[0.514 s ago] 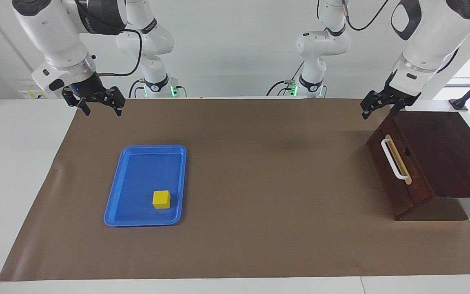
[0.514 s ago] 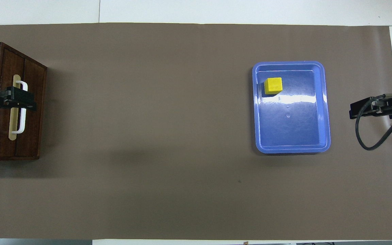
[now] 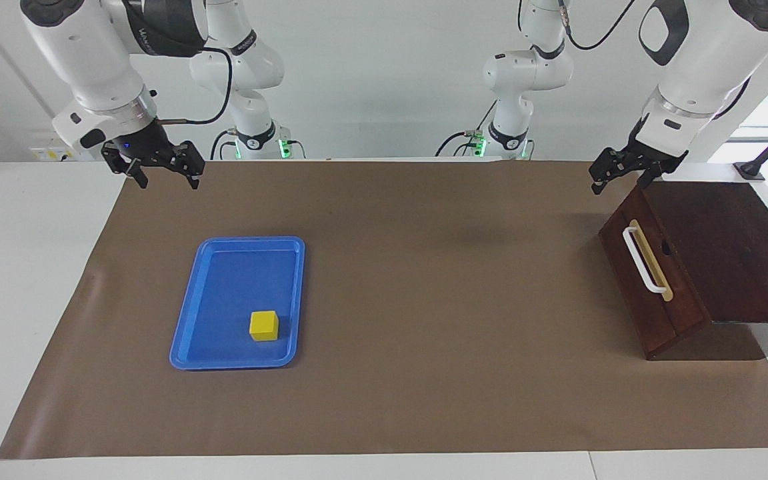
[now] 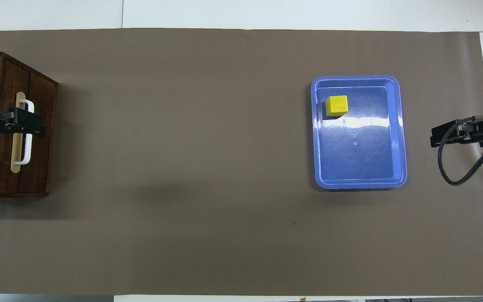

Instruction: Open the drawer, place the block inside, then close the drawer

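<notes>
Block (image 3: 264, 325) one, tray (image 3: 195, 311) one, drawer (image 3: 651, 268) shut.

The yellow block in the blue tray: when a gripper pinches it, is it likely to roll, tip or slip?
The yellow block looks like a squat cube with flat faces, so it probably won't roll or tip, and parallel fingers should seat squarely. It appears rigid and likely light for its size. The blue tray shows glare in the overhead view, so a nudged block might slide.

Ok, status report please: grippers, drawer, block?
Left gripper open, raised over cabinet. Right gripper open, waiting above mat. Drawer shut, block in tray. Nothing in the way.
</notes>
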